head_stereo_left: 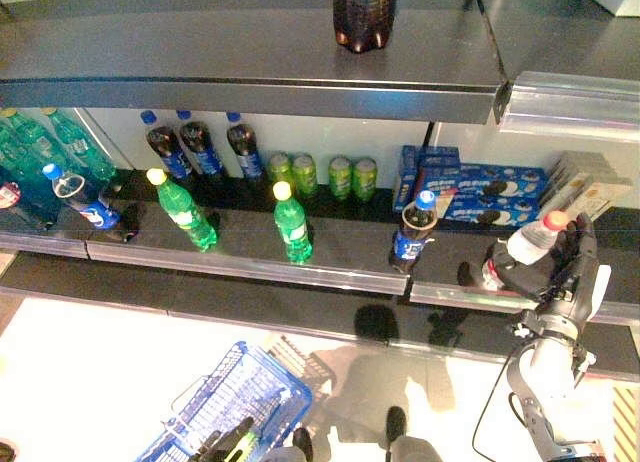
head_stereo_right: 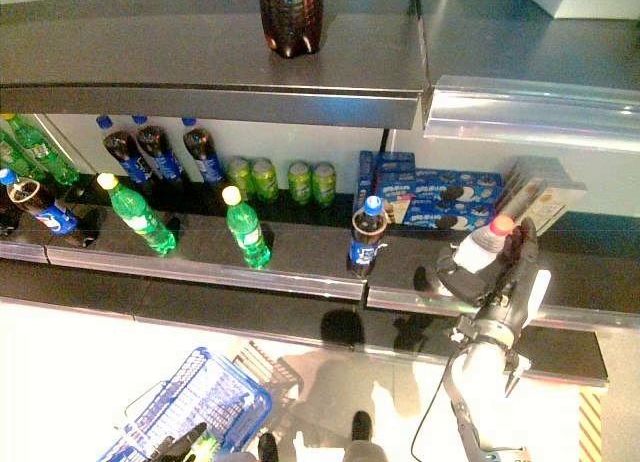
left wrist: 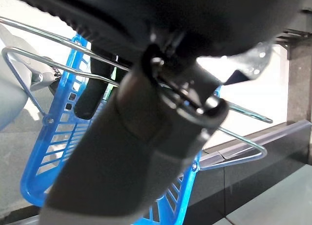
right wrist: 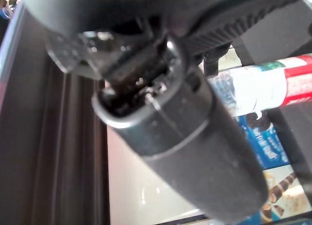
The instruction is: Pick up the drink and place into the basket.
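At the right end of the lower shelf [head_stereo_left: 330, 272], my right hand [head_stereo_left: 567, 267] is open around the drink, a clear bottle with a red cap and a red-and-white label [head_stereo_left: 528, 244]. The bottle is tilted, cap pointing up and to the right, and still rests on the shelf. The right wrist view shows the same bottle [right wrist: 263, 88] past the thumb. The blue wire basket [head_stereo_left: 235, 402] hangs low at the bottom left, in front of the shelf. My left hand [left wrist: 92, 96] is curled round its metal handle [left wrist: 234, 137].
The lower shelf holds a cola bottle [head_stereo_left: 413, 232], two green bottles [head_stereo_left: 291, 224], dark bottles [head_stereo_left: 200, 147], green cans [head_stereo_left: 320, 174] and blue cookie boxes [head_stereo_left: 480, 187] behind the drink. A dark bottle [head_stereo_left: 364, 14] stands on the upper shelf. Pale floor lies below.
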Available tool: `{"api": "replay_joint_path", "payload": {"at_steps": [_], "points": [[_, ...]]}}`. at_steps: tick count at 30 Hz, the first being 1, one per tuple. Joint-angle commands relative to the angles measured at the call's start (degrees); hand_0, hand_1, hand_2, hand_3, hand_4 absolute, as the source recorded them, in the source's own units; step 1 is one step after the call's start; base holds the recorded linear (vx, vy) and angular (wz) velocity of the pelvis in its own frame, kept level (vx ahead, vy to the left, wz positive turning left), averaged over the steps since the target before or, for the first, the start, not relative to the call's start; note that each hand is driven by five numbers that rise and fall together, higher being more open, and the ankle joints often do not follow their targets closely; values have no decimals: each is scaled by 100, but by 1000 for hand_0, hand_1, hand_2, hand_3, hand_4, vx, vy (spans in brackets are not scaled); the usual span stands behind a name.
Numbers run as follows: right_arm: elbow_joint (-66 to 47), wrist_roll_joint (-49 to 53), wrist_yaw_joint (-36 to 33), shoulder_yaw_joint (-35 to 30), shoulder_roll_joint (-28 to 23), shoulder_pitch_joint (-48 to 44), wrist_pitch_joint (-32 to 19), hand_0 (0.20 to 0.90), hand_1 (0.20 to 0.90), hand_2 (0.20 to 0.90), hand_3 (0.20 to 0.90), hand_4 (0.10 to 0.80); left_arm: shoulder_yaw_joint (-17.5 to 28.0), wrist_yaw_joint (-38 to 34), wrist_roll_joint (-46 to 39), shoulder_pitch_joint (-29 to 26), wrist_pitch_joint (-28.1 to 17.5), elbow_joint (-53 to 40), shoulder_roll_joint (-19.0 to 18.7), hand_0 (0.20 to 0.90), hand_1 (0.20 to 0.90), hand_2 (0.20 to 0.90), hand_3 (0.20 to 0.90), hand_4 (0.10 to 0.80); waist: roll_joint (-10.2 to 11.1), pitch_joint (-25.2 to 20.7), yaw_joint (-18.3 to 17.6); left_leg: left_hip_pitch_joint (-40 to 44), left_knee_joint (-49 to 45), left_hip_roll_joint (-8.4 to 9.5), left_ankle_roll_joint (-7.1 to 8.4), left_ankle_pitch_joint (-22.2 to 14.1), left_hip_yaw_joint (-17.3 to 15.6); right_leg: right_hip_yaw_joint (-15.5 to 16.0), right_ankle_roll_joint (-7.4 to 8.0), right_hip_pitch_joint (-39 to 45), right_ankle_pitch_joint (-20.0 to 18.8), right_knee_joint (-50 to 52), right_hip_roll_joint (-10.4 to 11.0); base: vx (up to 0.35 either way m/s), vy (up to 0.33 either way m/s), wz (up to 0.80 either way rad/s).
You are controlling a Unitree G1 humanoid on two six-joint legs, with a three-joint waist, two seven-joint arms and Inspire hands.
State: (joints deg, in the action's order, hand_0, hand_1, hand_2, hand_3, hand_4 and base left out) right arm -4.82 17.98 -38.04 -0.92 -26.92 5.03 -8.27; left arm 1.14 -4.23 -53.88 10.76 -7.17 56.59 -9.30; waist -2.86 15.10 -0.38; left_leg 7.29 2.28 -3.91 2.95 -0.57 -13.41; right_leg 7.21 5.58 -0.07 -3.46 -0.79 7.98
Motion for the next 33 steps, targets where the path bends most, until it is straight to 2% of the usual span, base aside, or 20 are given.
{"api": "replay_joint_path", "payload": {"at_steps": [1,7,12,27,33], "points": [[-413,-362,-320,-120,-618,-795,-745,900,900,900,900,800,-181,273,-296,-7,-313,-375,104,300,300,300,200,100,19,68,30,-762,-1261,-54,28,-427,580,364,38,-241,513,979,354,-116,-18,2],[-226,-412,-697,59,-760,-1502,-781,900,900,900,900,800,-439,256,-659,-275,-357,-571,28,300,300,300,200,100,-103,543,72,-1181,-1506,-32,36,-370,710,397,-50,-553,543,1171,374,-148,-15,-2],[-136,-401,-862,168,-849,-1849,-687,900,900,900,900,800,-528,205,-764,-410,-394,-628,27,300,300,300,200,100,-146,744,77,-1392,-1619,-36,43,-312,735,413,-77,-715,531,1258,399,-70,-13,-15],[477,-159,-914,336,-983,-3238,-725,900,900,900,900,800,-690,226,-1034,-856,-426,-810,-36,300,300,300,200,100,-304,1391,151,-2190,-2137,6,34,-215,805,420,-233,-1432,539,1728,440,-74,-10,0],[594,16,-738,330,-957,-3396,-694,900,900,900,900,800,-683,184,-999,-906,-396,-847,2,300,300,300,200,100,-330,1433,153,-2238,-2188,11,31,-183,803,402,-280,-1495,558,1803,423,-6,4,0]]}}
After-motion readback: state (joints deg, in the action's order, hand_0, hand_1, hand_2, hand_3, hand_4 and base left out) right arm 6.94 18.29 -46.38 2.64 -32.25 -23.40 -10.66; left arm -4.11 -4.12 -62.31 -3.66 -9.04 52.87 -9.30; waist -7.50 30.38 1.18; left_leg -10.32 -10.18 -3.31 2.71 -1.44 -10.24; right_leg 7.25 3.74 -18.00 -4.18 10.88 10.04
